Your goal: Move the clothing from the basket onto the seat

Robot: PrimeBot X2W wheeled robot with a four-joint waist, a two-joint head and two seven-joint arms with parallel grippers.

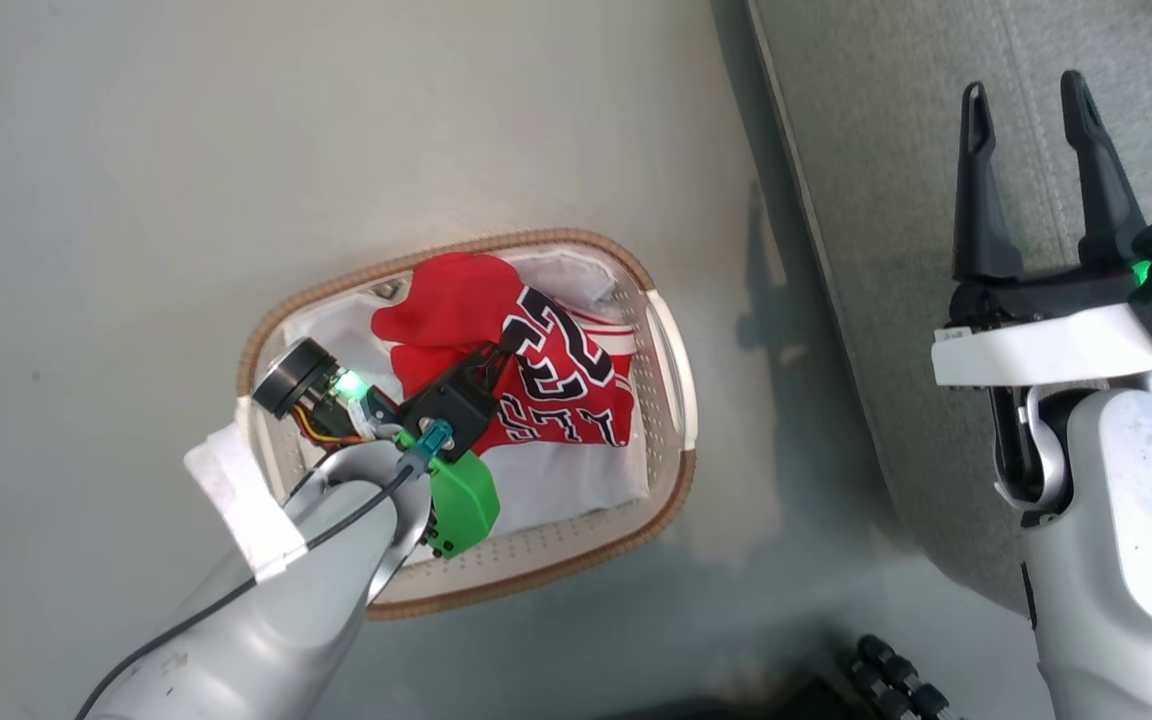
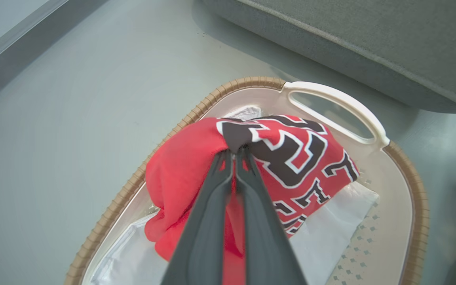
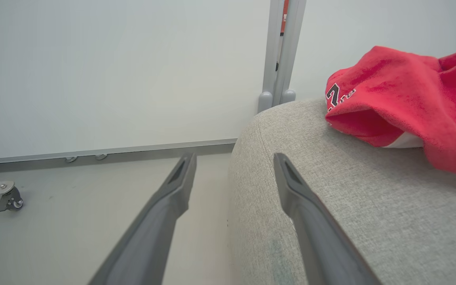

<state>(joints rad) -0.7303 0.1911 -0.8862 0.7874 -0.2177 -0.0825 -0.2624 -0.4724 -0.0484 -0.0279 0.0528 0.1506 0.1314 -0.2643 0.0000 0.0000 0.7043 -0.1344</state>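
A crumpled red jersey (image 1: 496,345) with black, white-edged numerals lies in the oval basket (image 1: 671,505) on the floor, over a white liner cloth. My left gripper (image 1: 506,350) reaches down into the basket and is shut on a fold of that jersey (image 2: 291,154); in the left wrist view the two fingers meet at the cloth (image 2: 236,152). My right gripper (image 1: 1031,95) hovers open over the grey seat (image 1: 886,120), holding nothing. In the right wrist view the open gripper (image 3: 234,162) straddles the seat's (image 3: 331,198) corner, and another red jersey (image 3: 410,103) lies on the cushion beyond it.
The basket (image 2: 406,170) stands on a pale grey floor just left of the seat's edge. A white wall panel and a metal post (image 3: 281,51) stand behind the seat. A caster (image 3: 8,202) shows at the wall's foot. Dark parts of my base (image 1: 896,680) sit at the bottom.
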